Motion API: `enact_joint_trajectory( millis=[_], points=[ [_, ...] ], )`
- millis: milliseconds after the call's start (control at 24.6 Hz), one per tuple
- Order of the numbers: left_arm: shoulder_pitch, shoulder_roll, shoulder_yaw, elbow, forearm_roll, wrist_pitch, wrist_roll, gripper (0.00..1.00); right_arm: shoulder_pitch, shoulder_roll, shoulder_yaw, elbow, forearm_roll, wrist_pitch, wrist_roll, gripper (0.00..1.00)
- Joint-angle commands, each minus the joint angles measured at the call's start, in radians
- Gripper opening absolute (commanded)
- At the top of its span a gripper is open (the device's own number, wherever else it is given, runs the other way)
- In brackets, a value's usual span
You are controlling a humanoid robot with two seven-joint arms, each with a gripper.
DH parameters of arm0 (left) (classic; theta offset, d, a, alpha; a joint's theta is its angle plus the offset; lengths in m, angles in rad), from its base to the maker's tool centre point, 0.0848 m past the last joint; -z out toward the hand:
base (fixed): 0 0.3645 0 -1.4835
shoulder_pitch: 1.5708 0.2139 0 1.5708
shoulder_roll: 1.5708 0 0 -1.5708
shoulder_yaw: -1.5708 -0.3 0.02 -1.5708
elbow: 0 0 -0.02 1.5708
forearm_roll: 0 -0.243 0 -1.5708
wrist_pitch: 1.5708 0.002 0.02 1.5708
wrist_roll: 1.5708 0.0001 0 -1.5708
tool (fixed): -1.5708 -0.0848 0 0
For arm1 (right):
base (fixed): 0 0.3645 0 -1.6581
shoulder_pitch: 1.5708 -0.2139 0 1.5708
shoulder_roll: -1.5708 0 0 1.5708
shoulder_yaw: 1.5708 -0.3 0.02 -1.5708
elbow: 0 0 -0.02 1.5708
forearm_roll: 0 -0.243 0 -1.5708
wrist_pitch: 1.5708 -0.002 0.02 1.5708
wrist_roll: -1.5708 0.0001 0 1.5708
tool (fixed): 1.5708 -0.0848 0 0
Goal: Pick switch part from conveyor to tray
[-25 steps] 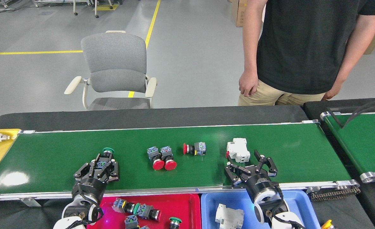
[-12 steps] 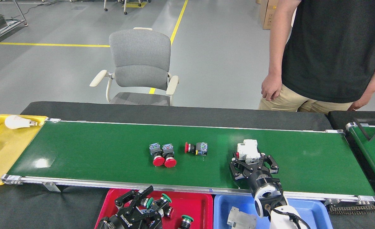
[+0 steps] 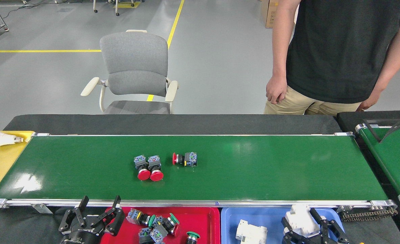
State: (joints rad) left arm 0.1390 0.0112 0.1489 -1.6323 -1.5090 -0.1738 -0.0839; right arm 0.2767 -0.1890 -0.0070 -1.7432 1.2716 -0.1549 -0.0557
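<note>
The conveyor [image 3: 271, 169] runs across the middle of the head view. On it lie two red push-button switch parts [image 3: 149, 168] side by side and a third red one [image 3: 185, 159] just right of them. My right gripper [image 3: 305, 225] is low at the bottom right, over the blue tray [image 3: 274, 217], open around a white switch part [image 3: 300, 217]. Another white part [image 3: 251, 234] lies in that tray. My left gripper [image 3: 100, 211] stands open and empty at the left edge of the red tray [image 3: 203, 217], which holds several button parts [image 3: 154, 225].
A yellow tray [image 3: 0, 162] with a light bulb [image 3: 0, 139] sits at the conveyor's left end. A shorter green belt [image 3: 393, 156] with black cables is at the right. A person [image 3: 335, 54] stands behind the table, a grey chair [image 3: 135, 71] to their right.
My right gripper has carried the white part off the belt and back over the blue tray. My left gripper has opened, left its green-capped part in the red tray and shifted left.
</note>
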Motion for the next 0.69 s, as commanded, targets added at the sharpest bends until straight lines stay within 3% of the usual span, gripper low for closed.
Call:
enact_joint_trajectory(
  millis=[0, 244, 650],
  points=[
    [-0.015, 0.003, -0.023, -0.018, -0.002, 0.008, 0.003, 1.0, -0.04, 0.031, -0.056, -0.003, -0.003, 0.0, -0.013, 1.0],
    [-0.087, -0.003, -0.123, -0.009, -0.04, 0.02, -0.004, 1.0, -0.05, 0.051, -0.102, 0.037, -0.003, 0.057, -0.013, 1.0],
    [-0.141, 0.001, -0.026, 0.098, -0.065, 0.022, -0.004, 1.0, -0.06, 0.048, -0.105, 0.042, -0.003, 0.055, -0.013, 1.0]
  ],
)
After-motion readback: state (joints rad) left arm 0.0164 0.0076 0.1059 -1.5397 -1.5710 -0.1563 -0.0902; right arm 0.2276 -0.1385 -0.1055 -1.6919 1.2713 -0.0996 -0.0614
